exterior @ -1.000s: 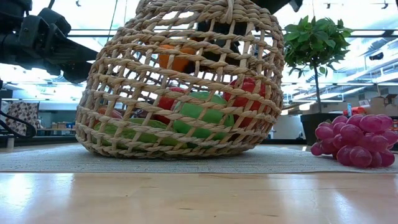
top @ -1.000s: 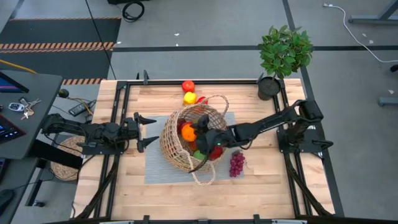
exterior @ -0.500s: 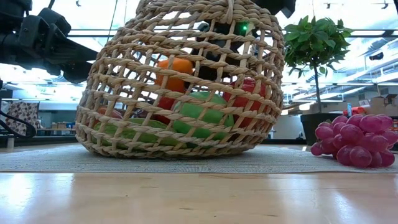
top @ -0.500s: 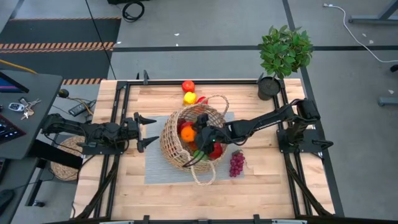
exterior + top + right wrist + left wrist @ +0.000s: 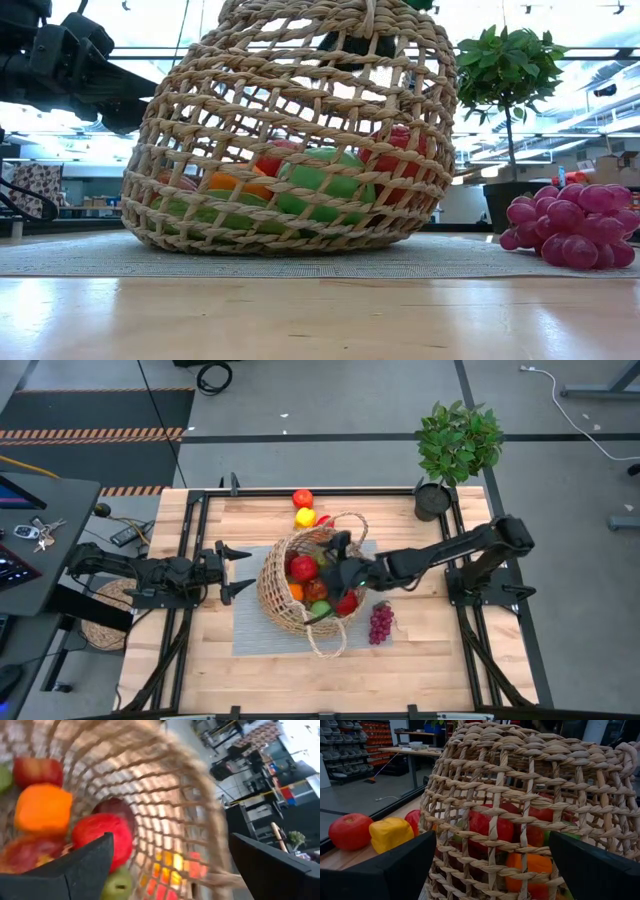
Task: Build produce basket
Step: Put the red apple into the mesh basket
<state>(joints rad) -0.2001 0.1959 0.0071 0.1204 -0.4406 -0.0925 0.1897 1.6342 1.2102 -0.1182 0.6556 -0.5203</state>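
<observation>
The wicker basket (image 5: 305, 585) rests on a grey mat (image 5: 250, 635) at mid-table. Inside it lie produce pieces: an orange one (image 5: 42, 807), red apples (image 5: 102, 832) and a green one (image 5: 320, 607). My right gripper (image 5: 336, 560) hangs open over the basket's mouth, its fingers (image 5: 85, 865) apart with nothing between them. My left gripper (image 5: 235, 567) stands open to the left of the basket wall (image 5: 530, 810), apart from it. Purple grapes (image 5: 381, 622) lie on the table right of the basket. A red piece (image 5: 302, 498) and a yellow piece (image 5: 305, 517) lie beyond it.
A potted plant (image 5: 455, 445) stands at the far right corner. Another red piece (image 5: 322, 520) lies by the basket's far rim. The basket's looped handle (image 5: 327, 643) sticks out toward the near edge. Bare wood lies near the table's front edge (image 5: 320, 690).
My right gripper has opened and let go of the orange piece, which has dropped from high inside the basket down among the other produce at its bottom. The gripper has then risen and drawn back a little toward the table's right edge.
</observation>
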